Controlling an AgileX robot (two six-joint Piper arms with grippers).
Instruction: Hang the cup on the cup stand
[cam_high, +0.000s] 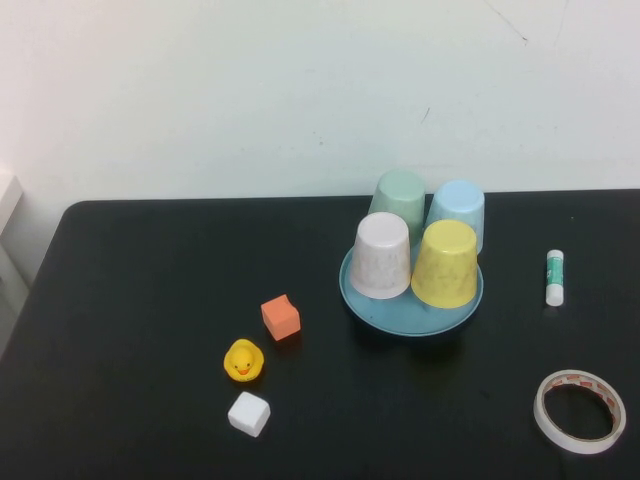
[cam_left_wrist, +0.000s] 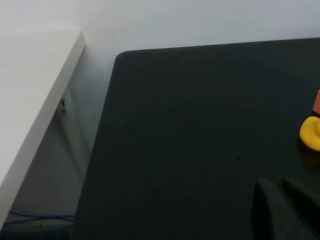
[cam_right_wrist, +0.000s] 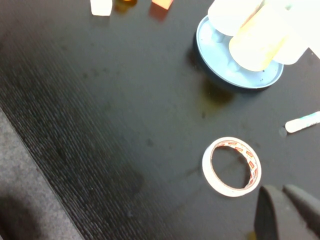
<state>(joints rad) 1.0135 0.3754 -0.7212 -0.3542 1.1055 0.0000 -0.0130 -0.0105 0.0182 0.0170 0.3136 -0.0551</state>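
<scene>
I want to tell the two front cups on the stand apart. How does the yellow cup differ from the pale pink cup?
The yellow cup is a plain, saturated yellow; the pale pink cup is whitish pink with a faint mottled pattern. The yellow cup sits on the right of the teal cup stand, the pale pink cup on its left. Both are handleless, tapered, upside down on the stand, and similar in size. Neither gripper touches them: both are shut and away from the stand.

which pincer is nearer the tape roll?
Right. The right pincer hangs shut high above the table, clear of the tape roll; the left pincer, also shut, is over the table's far left side.
</scene>
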